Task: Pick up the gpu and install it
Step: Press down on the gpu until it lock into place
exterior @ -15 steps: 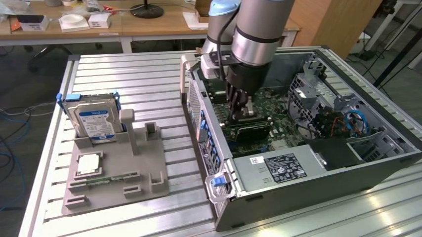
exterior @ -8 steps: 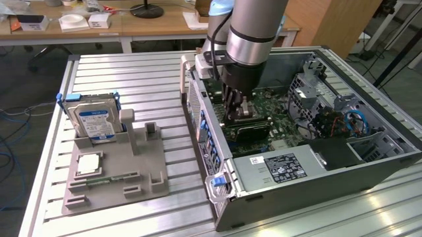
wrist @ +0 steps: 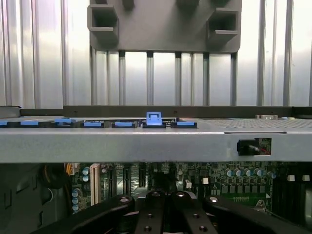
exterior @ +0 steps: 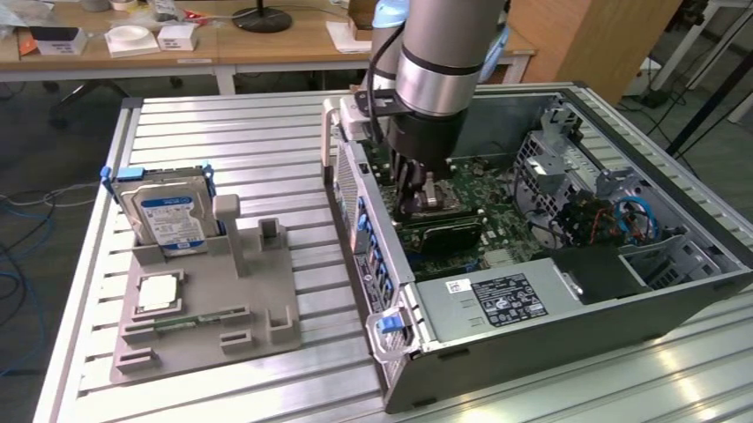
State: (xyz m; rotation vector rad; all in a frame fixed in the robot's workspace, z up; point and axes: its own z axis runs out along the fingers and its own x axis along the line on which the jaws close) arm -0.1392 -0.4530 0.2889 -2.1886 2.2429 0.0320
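Observation:
My gripper [exterior: 414, 204] hangs inside the open computer case [exterior: 659, 291], low over the green motherboard [exterior: 471, 189] near the processor socket. Its dark fingers [wrist: 155, 196] stand pressed together in the wrist view, just above the motherboard's expansion slots [wrist: 112, 180]. I cannot make out any card between the fingertips. The gpu is the black card beside my gripper in the exterior view.
A grey parts holder [exterior: 212, 339] on the ribbed metal table [exterior: 235, 132] carries an upright silver hard drive [exterior: 167, 216], a processor chip [exterior: 160, 293] and a green memory stick [exterior: 194, 322]. Blue clips [wrist: 153, 118] line the case wall. The power supply [exterior: 500, 300] fills the case's near end.

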